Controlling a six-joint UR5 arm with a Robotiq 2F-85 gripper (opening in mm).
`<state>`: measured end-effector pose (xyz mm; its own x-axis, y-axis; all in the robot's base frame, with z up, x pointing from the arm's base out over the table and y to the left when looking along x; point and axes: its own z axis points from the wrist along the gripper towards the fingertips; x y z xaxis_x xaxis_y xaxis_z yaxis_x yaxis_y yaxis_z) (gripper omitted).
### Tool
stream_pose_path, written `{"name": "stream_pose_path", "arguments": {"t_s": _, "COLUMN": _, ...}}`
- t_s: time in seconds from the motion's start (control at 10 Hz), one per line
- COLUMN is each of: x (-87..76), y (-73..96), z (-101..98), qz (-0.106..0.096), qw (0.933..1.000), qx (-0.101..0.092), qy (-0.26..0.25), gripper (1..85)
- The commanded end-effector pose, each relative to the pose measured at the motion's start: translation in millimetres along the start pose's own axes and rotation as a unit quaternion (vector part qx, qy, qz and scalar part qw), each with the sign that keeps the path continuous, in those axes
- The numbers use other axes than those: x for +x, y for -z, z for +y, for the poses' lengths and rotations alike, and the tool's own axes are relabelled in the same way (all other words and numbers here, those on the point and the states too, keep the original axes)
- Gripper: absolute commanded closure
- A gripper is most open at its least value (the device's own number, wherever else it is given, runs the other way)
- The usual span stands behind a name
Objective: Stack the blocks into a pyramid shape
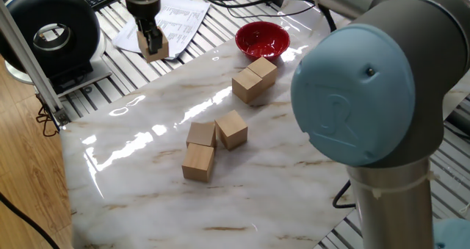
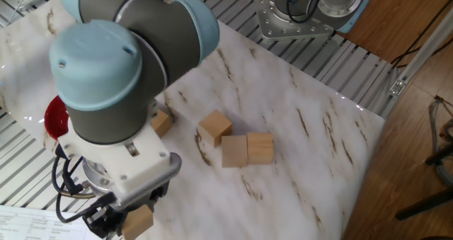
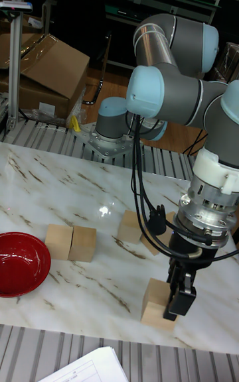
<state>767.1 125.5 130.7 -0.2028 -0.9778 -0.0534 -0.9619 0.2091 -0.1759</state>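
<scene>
My gripper [image 1: 153, 48] is shut on one tan wooden block [image 1: 158, 53] over the table's far left corner, beside the papers. The tall fixed view shows that block [image 3: 155, 302] at the marble's near edge, dark fingers [image 3: 180, 297] clamped on its right side. In the other fixed view the gripper [image 2: 127, 222] and held block [image 2: 140, 218] sit at the bottom left. Three blocks cluster mid-table [image 1: 200, 134] [image 1: 232, 128] [image 1: 198, 161]. Two more [image 1: 246, 86] [image 1: 263, 70] touch side by side near the red bowl [image 1: 262, 40].
Printed papers [image 1: 176, 17] lie on the slatted metal beyond the marble slab [image 1: 132, 168]. A black round device [image 1: 51, 32] and a metal frame post [image 1: 29, 58] stand at the left. The arm's big elbow [image 1: 360, 95] hides the table's right side. Cables run behind the bowl.
</scene>
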Motion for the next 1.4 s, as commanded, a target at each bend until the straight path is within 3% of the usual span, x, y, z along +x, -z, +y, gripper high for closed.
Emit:
{"name": "stream_pose_path", "arguments": {"t_s": 0.0, "x": 2.2, "y": 2.3, "z": 1.6, "qz": -0.003, "qw": 0.9999, "qx": -0.008, "qy": -0.007, "gripper": 84.7}}
{"name": "stream_pose_path", "arguments": {"t_s": 0.2, "x": 3.0, "y": 2.3, "z": 2.3, "qz": -0.002, "qw": 0.9998, "qx": -0.009, "qy": -0.018, "gripper": 84.7}}
{"name": "stream_pose_path", "arguments": {"t_s": 0.6, "x": 6.3, "y": 3.1, "z": 17.9, "qz": 0.005, "qw": 0.9992, "qx": -0.039, "qy": -0.013, "gripper": 84.7}}
{"name": "stream_pose_path", "arguments": {"t_s": 0.9, "x": 0.0, "y": 4.6, "z": 32.1, "qz": -0.006, "qw": 0.9976, "qx": -0.066, "qy": -0.021, "gripper": 84.7}}
{"name": "stream_pose_path", "arguments": {"t_s": 1.3, "x": 2.2, "y": 9.5, "z": 58.5, "qz": 0.001, "qw": 0.9923, "qx": -0.118, "qy": -0.039, "gripper": 84.7}}
